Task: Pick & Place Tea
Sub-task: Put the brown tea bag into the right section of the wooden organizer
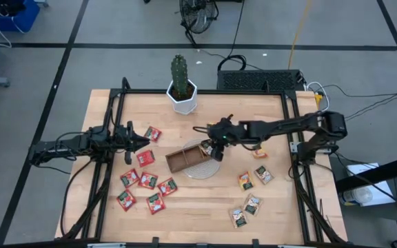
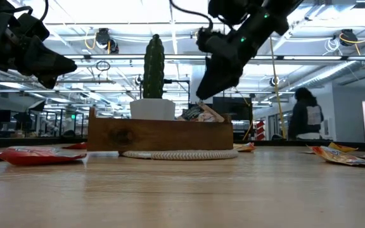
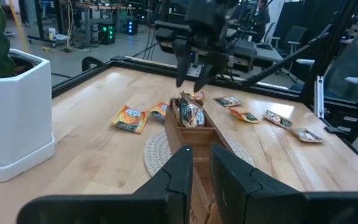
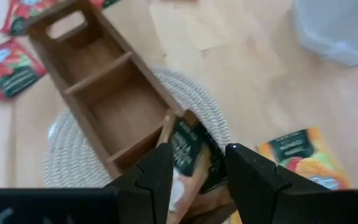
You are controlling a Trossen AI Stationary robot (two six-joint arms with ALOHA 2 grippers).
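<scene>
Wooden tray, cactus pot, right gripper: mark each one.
wooden tray (image 1: 178, 160), high view, empty left compartment floor.
cactus pot (image 1: 182, 100), high view, white rim.
right gripper (image 1: 217, 149), high view, between fingertips over the tray.

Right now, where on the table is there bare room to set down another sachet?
Free wood lies along the front edge, between the red sachets and the yellow sachets, and at the back right, beyond the right gripper. It is crowded around the wooden tray, where that gripper hovers.

Under the right gripper (image 4: 194, 165)'s parted dark matt fingers stands a brown wooden tray (image 4: 98, 81), grain showing, dull finish, resting on a rough woven cord mat (image 4: 61, 155). Glossy foil-like tea sachets (image 4: 188, 149) stand in the compartment just below them, and the table (image 1: 212, 207) all around is pale, smooth wood.
</scene>
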